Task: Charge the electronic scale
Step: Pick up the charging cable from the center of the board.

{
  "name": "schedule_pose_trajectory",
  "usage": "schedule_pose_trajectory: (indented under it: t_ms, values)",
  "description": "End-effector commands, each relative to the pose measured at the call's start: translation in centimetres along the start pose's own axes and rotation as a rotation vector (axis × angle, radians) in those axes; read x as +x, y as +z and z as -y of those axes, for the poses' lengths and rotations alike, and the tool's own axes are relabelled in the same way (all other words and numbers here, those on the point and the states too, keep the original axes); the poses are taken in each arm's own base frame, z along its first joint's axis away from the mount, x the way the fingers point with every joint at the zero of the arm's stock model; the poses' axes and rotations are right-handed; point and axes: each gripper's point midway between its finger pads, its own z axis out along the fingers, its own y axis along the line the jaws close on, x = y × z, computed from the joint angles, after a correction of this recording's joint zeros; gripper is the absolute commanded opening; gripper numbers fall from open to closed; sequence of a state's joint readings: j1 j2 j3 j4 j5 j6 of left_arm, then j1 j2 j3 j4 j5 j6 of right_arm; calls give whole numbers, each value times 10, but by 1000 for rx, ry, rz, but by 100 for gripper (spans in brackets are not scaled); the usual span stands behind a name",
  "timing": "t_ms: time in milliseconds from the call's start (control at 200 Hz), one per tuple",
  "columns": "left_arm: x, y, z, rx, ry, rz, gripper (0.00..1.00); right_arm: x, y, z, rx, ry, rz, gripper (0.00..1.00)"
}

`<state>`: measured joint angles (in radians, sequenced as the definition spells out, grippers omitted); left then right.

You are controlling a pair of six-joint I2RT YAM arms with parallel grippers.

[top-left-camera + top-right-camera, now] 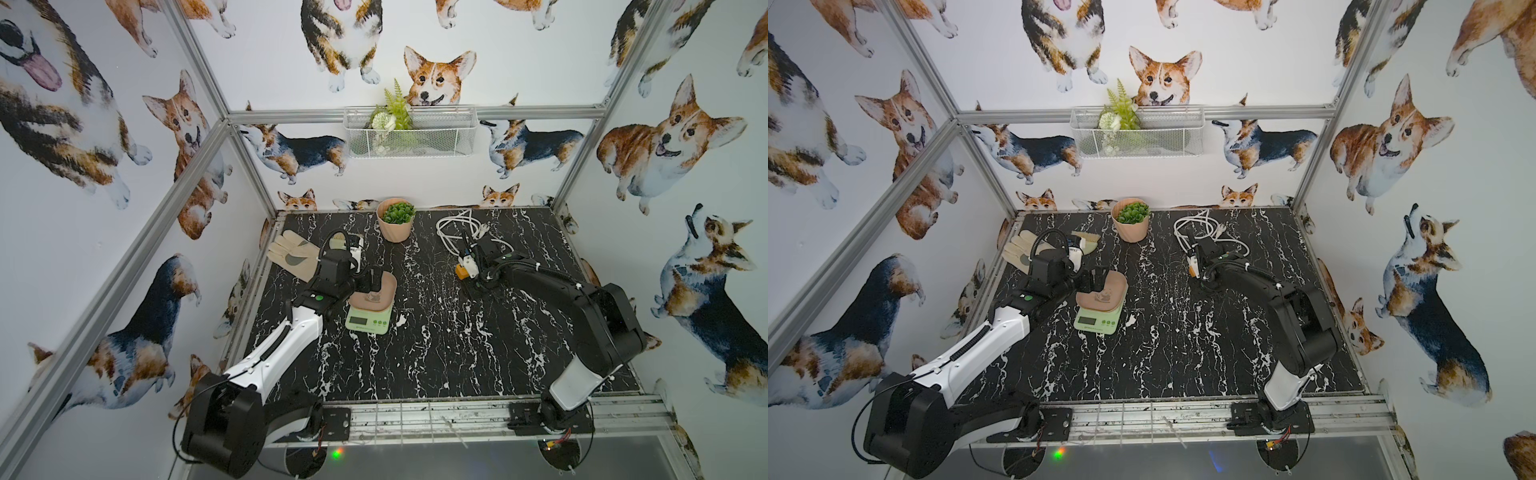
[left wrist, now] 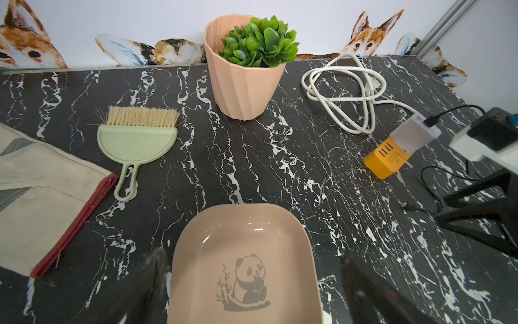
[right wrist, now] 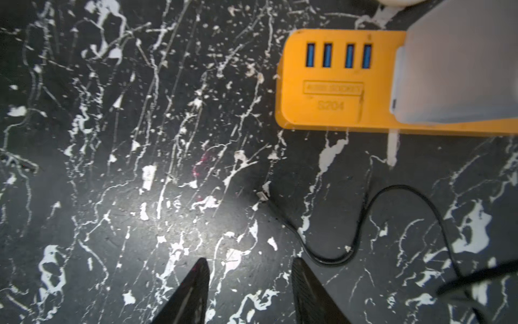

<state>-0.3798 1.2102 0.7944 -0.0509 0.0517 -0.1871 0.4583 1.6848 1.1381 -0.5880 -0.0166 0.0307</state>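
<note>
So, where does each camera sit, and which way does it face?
Top views: high in front, looking down and back; left arm and right arm show.
Left wrist: low over the panda dish, facing the back wall; left gripper shows.
Right wrist: facing down at the table and black cable; right gripper shows.
Shared: orange power strip, in both wrist views.

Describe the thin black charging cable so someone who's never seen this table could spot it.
On the black marble table, find the orange power strip on its right side, a white adapter plugged in. The black cable leaves that adapter and curls beside the strip. Unlike the thick white cord coiled behind, it is thin and ends in a tiny silver plug.
</note>
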Motion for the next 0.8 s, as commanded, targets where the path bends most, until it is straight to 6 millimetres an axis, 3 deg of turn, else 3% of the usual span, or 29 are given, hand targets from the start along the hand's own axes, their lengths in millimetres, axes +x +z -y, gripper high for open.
schedule_pose_trajectory:
  t_ms: [0, 220, 330, 355, 795]
  values:
    - [-3, 2, 16, 96, -6, -5, 100, 3, 4, 12, -5, 23, -7, 47]
    - [-3, 6, 27, 158, -17, -25, 100, 12, 7, 23, 32, 28, -30, 46]
    - [3, 9, 35, 203, -24, -63, 100, 14, 15, 18, 4, 13, -65, 43]
    - [-14, 5, 40, 219, -20, -31, 100, 16, 18, 18, 0, 10, -77, 43]
    - [-12, 3, 56, 307, -30, -66, 100, 31, 39, 26, 41, -10, -170, 30]
